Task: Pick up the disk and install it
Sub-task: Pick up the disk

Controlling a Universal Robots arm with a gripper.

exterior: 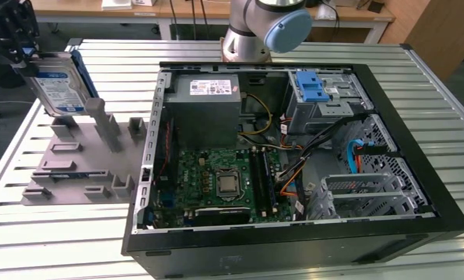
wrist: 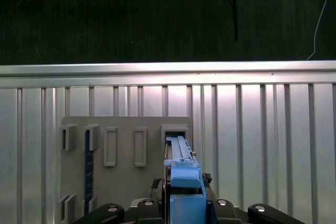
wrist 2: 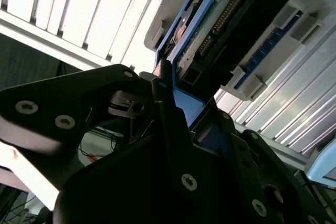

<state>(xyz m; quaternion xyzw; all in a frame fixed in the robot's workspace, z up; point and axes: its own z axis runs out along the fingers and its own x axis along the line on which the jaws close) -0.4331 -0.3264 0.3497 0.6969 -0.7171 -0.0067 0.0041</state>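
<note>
The disk (exterior: 59, 86) is a flat silver hard drive with a blue-and-white label, framed by a blue plastic carrier. In the second wrist view its other face (wrist 2: 218, 30) shows a circuit board and a dark connector. It hangs on edge, long axis near upright and slightly tilted, label face towards the near side. The gripper (exterior: 26, 59) pinches its upper end, holding it in the air above the far end of the grey slotted rack (exterior: 80, 166) at the exterior view's left. There is one disk, one rack and one open computer case (exterior: 294, 227) to the right.
</note>
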